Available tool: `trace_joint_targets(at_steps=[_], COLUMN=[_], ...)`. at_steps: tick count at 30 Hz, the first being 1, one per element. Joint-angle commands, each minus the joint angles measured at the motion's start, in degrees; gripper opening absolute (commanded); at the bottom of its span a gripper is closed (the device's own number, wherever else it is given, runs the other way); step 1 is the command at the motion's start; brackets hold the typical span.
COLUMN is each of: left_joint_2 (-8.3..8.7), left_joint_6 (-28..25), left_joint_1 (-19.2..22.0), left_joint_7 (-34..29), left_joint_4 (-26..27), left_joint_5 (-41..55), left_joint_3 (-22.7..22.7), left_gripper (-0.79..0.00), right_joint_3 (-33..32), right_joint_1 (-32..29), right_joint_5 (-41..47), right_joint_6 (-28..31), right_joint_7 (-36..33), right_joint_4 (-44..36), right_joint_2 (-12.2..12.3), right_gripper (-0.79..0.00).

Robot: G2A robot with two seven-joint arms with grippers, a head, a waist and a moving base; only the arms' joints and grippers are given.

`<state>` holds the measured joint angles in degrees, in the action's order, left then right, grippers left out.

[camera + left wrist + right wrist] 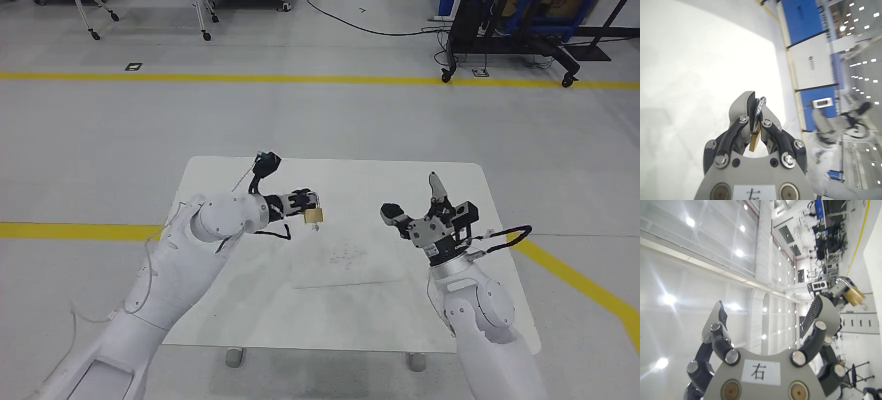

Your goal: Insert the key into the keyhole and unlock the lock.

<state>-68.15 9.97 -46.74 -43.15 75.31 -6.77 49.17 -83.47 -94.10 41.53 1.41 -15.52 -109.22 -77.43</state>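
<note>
Grey floor (300,120) striped with yellow lines (300,78), white desk (400,290) in the middle. Over on the left half: left gripper (306,206) up off the desk, jaws clamped tight on the brass lock (314,214), pinched by its silver shackle (843,280). Lock held in the air just left of the desk's centre, touching nothing but those jaws. Across to the right now: right gripper (413,198) raised as well, jaws spread wide, nothing between them, well apart from the lock.

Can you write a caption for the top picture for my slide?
Left gripper holds a brass lock over the table; right gripper is open.
</note>
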Motion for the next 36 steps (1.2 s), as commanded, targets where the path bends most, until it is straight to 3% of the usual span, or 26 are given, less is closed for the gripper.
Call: trace_joint_targets(at_steps=[1,14,20,23,26,28,31,36], left_joint_2=[-0.73,-3.89,-5.33,-5.92,-6.33,-6.51,-6.56,-5.87], left_joint_6=[2.8,10.0,12.4,12.4,11.9,11.3,9.4,4.5], left_joint_1=[1.2,6.5,8.3,8.7,9.0,9.1,9.2,8.1], left_joint_7=[-1.6,-7.1,-10.2,-10.3,-10.5,-10.9,-11.1,-6.6], left_joint_4=[-1.3,-8.7,-11.4,-12.3,-13.1,-13.5,-13.6,-11.9], left_joint_5=[-1.9,-13.3,-18.6,-18.3,-17.9,-17.2,-13.7,-6.7], left_joint_3=[-2.7,-12.7,-16.4,-16.5,-16.3,-15.9,-13.7,-7.4], left_gripper=[-0.785,-0.785,-0.326,-0.157,-0.04,0.0,0.0,0.0], right_joint_3=[0.2,0.4,0.4,0.4,0.4,0.4,0.4,0.4], right_joint_1=[-1.5,-1.8,-1.8,-1.8,-1.8,-1.8,-1.8,-1.8], right_joint_5=[-2.8,-3.7,-3.7,-3.7,-3.7,-3.7,-3.7,-3.7], right_joint_6=[-0.1,-0.1,-0.1,-0.1,-0.1,-0.1,-0.1,-0.1], right_joint_7=[3.0,3.6,3.6,3.6,3.6,3.6,3.6,3.6], right_joint_4=[-2.1,-2.5,-2.5,-2.5,-2.5,-2.5,-2.5,-2.5], right_joint_2=[0.0,0.0,0.0,0.0,0.0,0.0,0.0,0.0], right_gripper=[0.0,0.0,0.0,0.0,0.0,0.0,0.0,0.0])
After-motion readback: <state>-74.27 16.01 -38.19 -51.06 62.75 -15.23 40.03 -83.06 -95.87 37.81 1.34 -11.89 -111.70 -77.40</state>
